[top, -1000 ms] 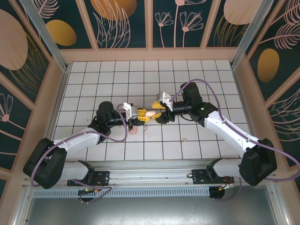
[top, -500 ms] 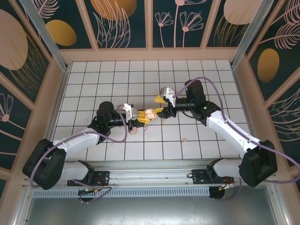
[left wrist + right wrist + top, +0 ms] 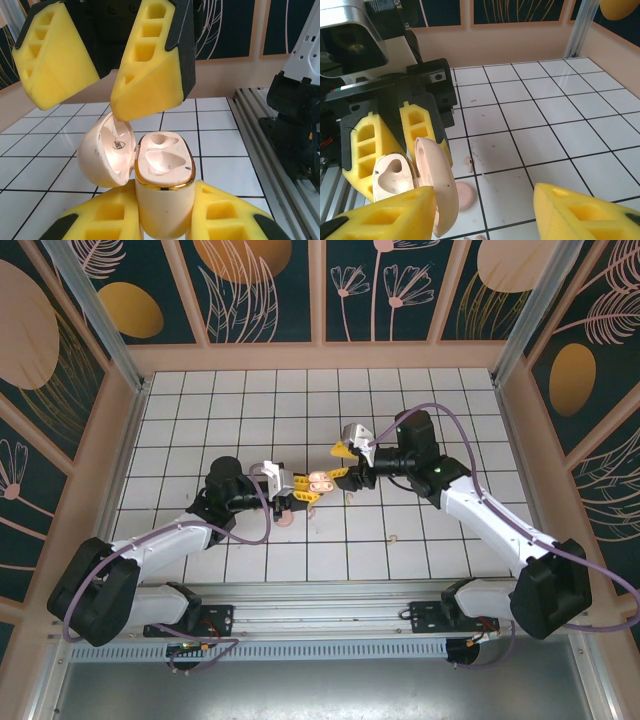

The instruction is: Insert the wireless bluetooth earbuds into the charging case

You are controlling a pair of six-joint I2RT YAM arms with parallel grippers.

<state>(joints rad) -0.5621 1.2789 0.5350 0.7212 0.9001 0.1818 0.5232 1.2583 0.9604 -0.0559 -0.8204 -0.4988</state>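
Note:
The pale pink charging case (image 3: 164, 200) stands upright with my left gripper (image 3: 165, 217) shut on its body. Its lid (image 3: 107, 155) hangs open to the left, and both hollows (image 3: 162, 161) are bare. In the top view the case (image 3: 320, 481) sits mid-table at the left gripper (image 3: 303, 486). My right gripper (image 3: 345, 464) hovers just beyond the case, open, holding nothing. Its yellow fingers (image 3: 150, 65) hang above the lid. In the right wrist view the right gripper (image 3: 485, 220) spreads wide, with the lid (image 3: 437, 185) against its left finger. One earbud (image 3: 468, 161) lies on the tiles; another earbud (image 3: 393, 537) lies right of centre.
A small pink round piece (image 3: 465, 196) lies on the tiles under the case, also seen as a pink spot (image 3: 285, 519) in the top view. The white gridded table (image 3: 400, 410) is walled by wooden panels. A metal rail (image 3: 260, 115) runs along the near edge.
The case's lid has swung open. My right gripper has drawn back from the case, up and to the right. The left gripper holds the case in the same place.

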